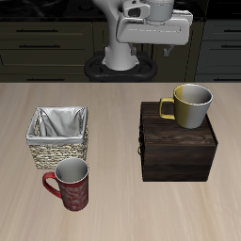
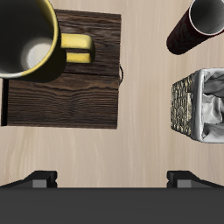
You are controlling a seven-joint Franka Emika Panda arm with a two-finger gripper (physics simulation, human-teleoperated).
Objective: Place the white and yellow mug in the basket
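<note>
The white and yellow mug (image 1: 191, 104) stands upright on top of a dark brown wooden box (image 1: 177, 149). Its handle points toward the basket's side. The tan wicker basket (image 1: 58, 137) with shiny grey lining stands apart from the box, and nothing shows inside it. My gripper (image 1: 151, 36) hangs high above the table's back, well above the mug, open and holding nothing. In the wrist view the mug (image 2: 26, 39), the box (image 2: 70, 101) and the basket (image 2: 203, 105) show below my gripper (image 2: 112, 179), whose fingertips (image 2: 39, 179) are spread wide.
A dark red patterned mug (image 1: 69, 184) stands upright just in front of the basket, near the table's front edge; it also shows in the wrist view (image 2: 199, 22). Dark cabinets stand behind the table.
</note>
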